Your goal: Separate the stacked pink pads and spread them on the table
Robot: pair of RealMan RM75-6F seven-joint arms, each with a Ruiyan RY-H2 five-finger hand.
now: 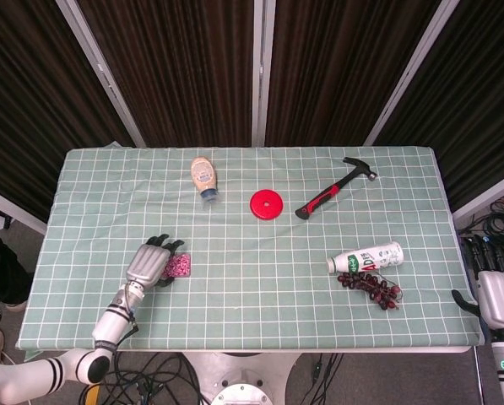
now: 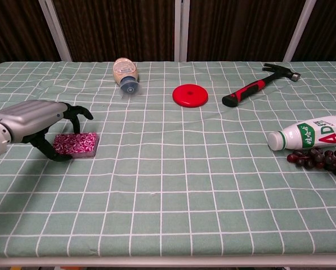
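Note:
The stacked pink pads (image 2: pixel 76 144) (image 1: pixel 179 267) lie as one small patterned block near the table's front left. My left hand (image 2: pixel 39 125) (image 1: pixel 150 263) hovers over their left edge, fingers spread and arched above them, thumb tip low by the near corner; nothing is lifted. My right hand (image 1: pixel 498 291) shows only in the head view, off the table's right edge, holding nothing, its fingers apart.
A mayonnaise bottle (image 2: pixel 125 72) lies at the back left, a red disc (image 2: pixel 190 95) mid-back, a hammer (image 2: pixel 259 84) back right. A white bottle (image 2: pixel 310 133) and dark grapes (image 2: pixel 319 160) sit at the right.

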